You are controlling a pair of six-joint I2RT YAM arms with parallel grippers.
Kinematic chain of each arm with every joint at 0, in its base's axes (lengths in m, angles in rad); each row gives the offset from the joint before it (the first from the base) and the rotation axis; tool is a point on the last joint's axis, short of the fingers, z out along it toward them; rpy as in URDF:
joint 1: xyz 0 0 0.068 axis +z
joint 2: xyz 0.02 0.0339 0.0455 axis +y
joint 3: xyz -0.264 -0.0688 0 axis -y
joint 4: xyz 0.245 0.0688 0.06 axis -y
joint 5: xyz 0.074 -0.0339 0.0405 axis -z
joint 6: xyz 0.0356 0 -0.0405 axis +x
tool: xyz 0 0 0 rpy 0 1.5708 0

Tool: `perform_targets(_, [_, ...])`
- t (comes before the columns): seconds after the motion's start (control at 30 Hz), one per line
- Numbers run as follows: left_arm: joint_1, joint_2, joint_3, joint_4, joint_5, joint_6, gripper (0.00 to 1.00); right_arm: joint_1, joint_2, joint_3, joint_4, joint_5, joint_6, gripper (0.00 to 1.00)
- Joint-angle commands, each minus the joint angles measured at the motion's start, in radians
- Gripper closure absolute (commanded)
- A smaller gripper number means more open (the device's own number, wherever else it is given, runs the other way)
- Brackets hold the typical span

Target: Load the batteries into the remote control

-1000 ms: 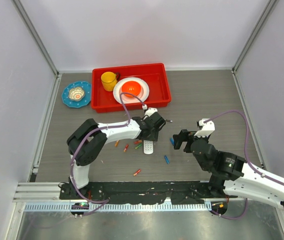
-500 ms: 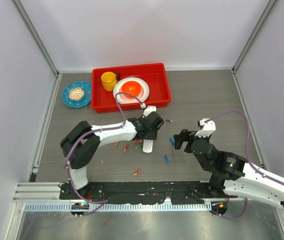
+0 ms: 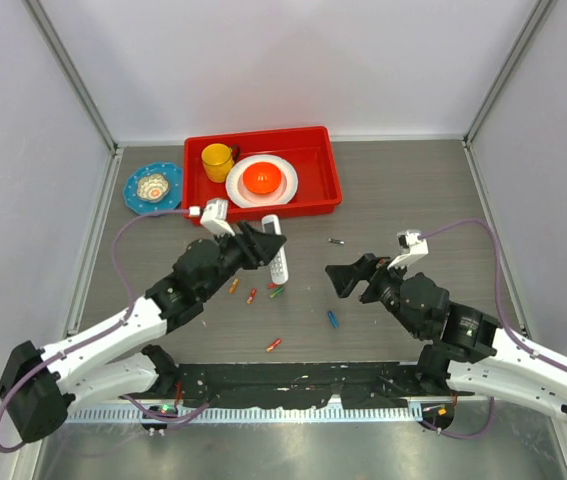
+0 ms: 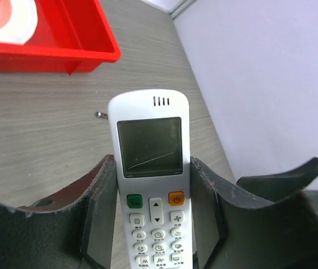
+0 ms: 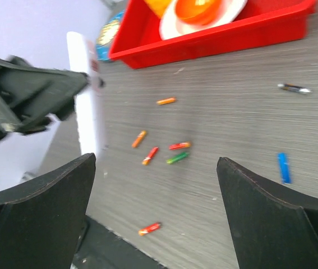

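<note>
the left gripper [image 3: 263, 243] is closed on the remote [image 3: 279, 265], clamping its two long sides. in the left wrist view the keypad face is turned to the camera. the screen end sticks out past the fingers [image 4: 98, 216] and the button end sits down between them. the remote is just near of the red tray [image 3: 334, 178], about mid-way across the surface [image 3: 413, 190]. it is held up clear of the surface.

the right gripper [image 3: 346, 278] stands wide open and holds nothing. it is to the right of the remote and apart from it.

the batteries [image 3: 252, 296] lie loose on the surface, none of them in the remote. a small cluster lies just near and left of the remote, with an orange battery [image 3: 233, 286] at its left and a green battery [image 3: 276, 293] at its right. a blue battery [image 3: 332, 319] lies alone, near of the right gripper. a red battery [image 3: 274, 345] lies nearest the arm bases.

a small dark metal bit [image 3: 336, 241] lies between the tray and the right gripper. in the tray are a yellow cup [image 3: 217, 160] and a white plate [image 3: 283, 166] that carries an orange bowl [image 3: 261, 178]. a blue dish [image 3: 134, 190] sits on the surface just left of the tray.
</note>
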Motion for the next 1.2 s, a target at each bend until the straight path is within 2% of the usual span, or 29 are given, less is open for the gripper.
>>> perform_targets(0.0, [0.033,-0.106,-0.199,0.390,0.119,-0.109,1.00,0.003,-0.003,-0.044,0.280,-0.228,-0.009,0.05])
perform_targets(0.13, [0.052,-0.160,-0.290,0.562,0.181,-0.131,1.00,-0.005,0.029,-0.095,0.477,-0.399,0.009,0.05])
perform_targets(0.23, [0.075,-0.154,-0.333,0.713,0.254,-0.169,1.00,-0.027,0.082,-0.108,0.553,-0.519,0.044,0.05])
perform_targets(0.37, [0.139,-0.115,-0.362,0.863,0.382,-0.238,1.00,-0.097,0.122,-0.162,0.679,-0.656,0.129,0.05])
perform_targets(0.47, [0.177,-0.095,-0.376,0.938,0.428,-0.296,1.00,-0.197,0.141,-0.217,0.780,-0.766,0.207,0.05])
perform_targets(0.57, [0.182,-0.074,-0.359,0.946,0.469,-0.310,1.00,-0.275,0.161,-0.279,0.937,-0.861,0.279,0.05])
perform_targets(0.8, [0.184,-0.033,-0.339,0.964,0.489,-0.319,1.00,-0.287,0.247,-0.280,1.096,-0.921,0.324,0.05])
perform_targets(1.17, [0.182,0.027,-0.327,1.020,0.512,-0.344,1.00,-0.287,0.415,-0.219,1.179,-0.987,0.331,0.05])
